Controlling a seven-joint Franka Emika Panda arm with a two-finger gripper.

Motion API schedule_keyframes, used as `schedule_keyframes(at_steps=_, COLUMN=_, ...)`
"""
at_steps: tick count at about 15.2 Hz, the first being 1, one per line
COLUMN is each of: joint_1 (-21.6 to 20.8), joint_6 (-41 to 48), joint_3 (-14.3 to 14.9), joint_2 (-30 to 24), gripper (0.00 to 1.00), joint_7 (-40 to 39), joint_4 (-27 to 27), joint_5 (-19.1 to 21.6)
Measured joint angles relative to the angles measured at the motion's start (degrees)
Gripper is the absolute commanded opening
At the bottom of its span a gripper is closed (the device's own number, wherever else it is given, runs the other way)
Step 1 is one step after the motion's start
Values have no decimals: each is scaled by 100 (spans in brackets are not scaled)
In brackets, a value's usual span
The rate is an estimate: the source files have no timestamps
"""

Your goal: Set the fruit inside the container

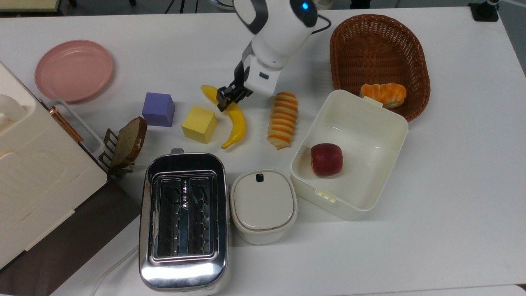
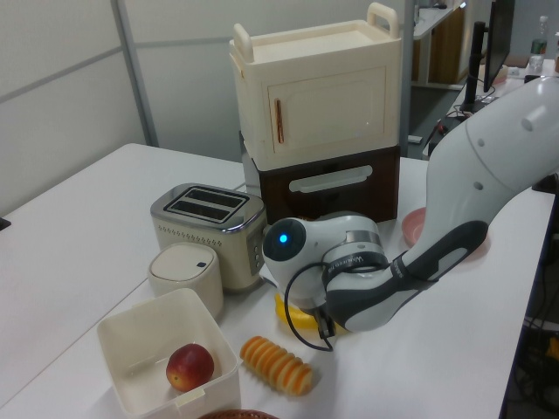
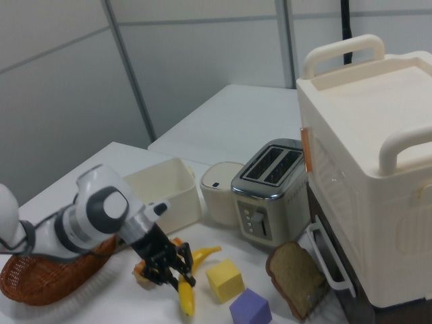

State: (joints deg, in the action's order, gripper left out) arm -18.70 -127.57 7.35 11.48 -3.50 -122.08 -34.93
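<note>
The banana (image 1: 232, 117) is seen lying on the white tabletop (image 1: 452, 172), its upper part caught between the black fingers of the gripper (image 1: 227, 98), which appear closed on it in the top view; whether it is lifted clear of the surface cannot be judged. In the right view the banana (image 3: 187, 283) is shown under the gripper (image 3: 169, 268), with one end pointing toward the camera and the other toward the toaster (image 3: 272, 189). A yellow cube (image 1: 199, 124) is set just beside the banana on the top view's left, apart from it, and a purple cube (image 1: 158, 109) is placed farther to the top view's left. A striped bread roll (image 1: 282, 120) is laid on the top view's right of the banana. Beyond the roll, the cream-white container (image 1: 386, 123) is found open, with a dark-red apple (image 1: 326, 160) held inside it. A brown wicker basket (image 1: 378, 49) is positioned behind the container, touching its far rim, and another roll (image 1: 383, 94) is carried in it. A small lidded white pot (image 1: 263, 205) is set between the toaster (image 1: 183, 222) and the container.
</note>
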Motion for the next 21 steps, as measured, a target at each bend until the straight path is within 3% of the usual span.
schedule_keyframes(at_steps=5, joint_1=-331, joint_6=829, joint_3=-3, joint_2=-666, gripper=36, joint_7=-22, joint_4=535, joint_5=1102)
schedule_keyframes(at_steps=12, joint_1=-457, joint_6=1835, joint_3=-3, joint_2=-509, gripper=40, joint_7=306, joint_4=2399, joint_5=2850)
schedule_keyframes(at_steps=14, joint_1=-500, joint_6=1846, joint_3=-3, joint_2=-232, gripper=42, joint_7=967, joint_4=2802, joint_5=3033)
schedule_keyframes(at_steps=19, joint_1=-914, joint_6=1747, joint_3=-18, joint_2=734, gripper=48, joint_7=2752, joint_4=3618, joint_5=3045)
schedule_keyframes(at_steps=20, joint_1=-1023, joint_6=1614, joint_3=-21, joint_2=900, gripper=54, joint_7=3010, joint_4=3715, joint_5=3045)
schedule_keyframes(at_steps=21, joint_1=-1119, joint_6=1497, joint_3=-21, joint_2=1042, gripper=69, joint_7=3239, joint_4=3786, joint_5=3045)
